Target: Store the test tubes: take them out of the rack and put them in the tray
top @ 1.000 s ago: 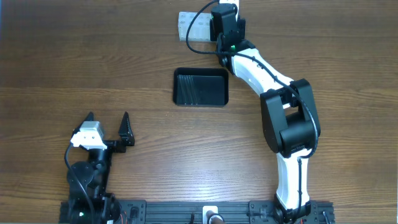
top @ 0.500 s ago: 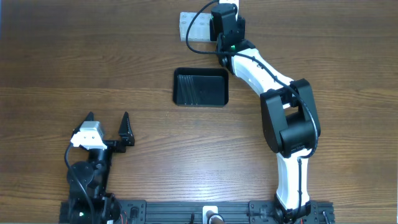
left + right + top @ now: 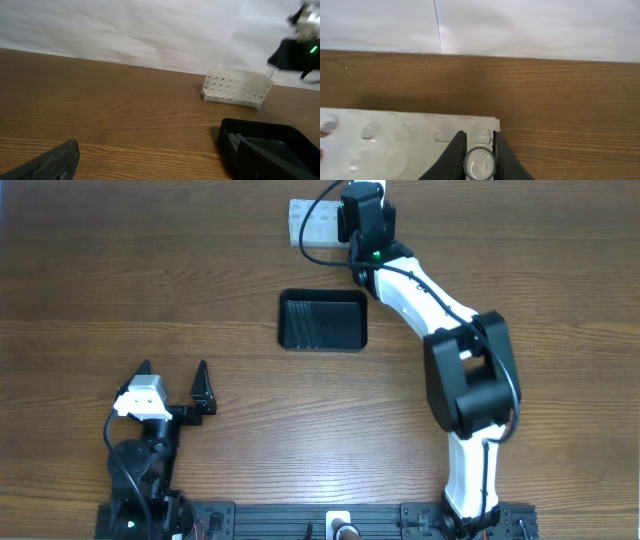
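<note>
The white test tube rack (image 3: 312,222) stands at the table's far edge, also seen as a perforated white block (image 3: 236,87) and from above (image 3: 395,145). My right gripper (image 3: 479,150) is over the rack's right end, shut on a clear test tube (image 3: 479,164) seen end-on between the fingers. The black tray (image 3: 323,321) lies in front of the rack with several tubes lying in it; its corner (image 3: 265,150) is near. My left gripper (image 3: 172,380) stands open near the front left, holding nothing.
The right arm (image 3: 440,310) stretches diagonally from the front right to the rack. A white wall (image 3: 520,25) backs the table's far edge. Bare wood lies between the left gripper and the tray.
The right arm has shifted slightly, its gripper rising a little at the rack's right end. The left arm has not moved.
</note>
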`<action>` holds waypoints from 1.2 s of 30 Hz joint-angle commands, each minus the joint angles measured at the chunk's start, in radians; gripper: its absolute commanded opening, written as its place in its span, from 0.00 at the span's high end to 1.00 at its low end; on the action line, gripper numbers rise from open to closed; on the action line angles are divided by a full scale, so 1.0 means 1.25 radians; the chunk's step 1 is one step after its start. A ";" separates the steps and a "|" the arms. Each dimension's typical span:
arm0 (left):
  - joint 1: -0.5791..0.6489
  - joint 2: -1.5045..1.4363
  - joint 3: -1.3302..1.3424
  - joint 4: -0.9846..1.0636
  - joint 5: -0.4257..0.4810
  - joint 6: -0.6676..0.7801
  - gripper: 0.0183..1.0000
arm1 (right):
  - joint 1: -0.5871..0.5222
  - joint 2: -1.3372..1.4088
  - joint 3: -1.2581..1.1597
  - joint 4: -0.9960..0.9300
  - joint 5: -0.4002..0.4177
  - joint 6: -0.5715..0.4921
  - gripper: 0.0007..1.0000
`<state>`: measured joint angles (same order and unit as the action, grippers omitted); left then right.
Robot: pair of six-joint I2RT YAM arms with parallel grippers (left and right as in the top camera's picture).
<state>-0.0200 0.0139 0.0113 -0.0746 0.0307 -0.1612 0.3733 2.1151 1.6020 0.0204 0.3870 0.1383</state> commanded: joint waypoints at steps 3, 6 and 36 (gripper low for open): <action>-0.003 -0.006 -0.004 -0.001 0.010 -0.006 0.00 | 0.045 -0.226 0.010 0.005 0.041 -0.011 0.87; -0.003 -0.006 -0.004 -0.001 0.010 -0.006 0.00 | 0.064 -0.289 0.009 -0.032 0.047 -0.009 0.86; -0.003 -0.006 -0.004 -0.001 0.010 -0.006 0.00 | 0.178 -0.150 -0.093 -0.516 -0.107 0.305 0.85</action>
<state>-0.0204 0.0139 0.0113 -0.0746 0.0307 -0.1612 0.5930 1.9003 1.4864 -0.6304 0.2775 0.4850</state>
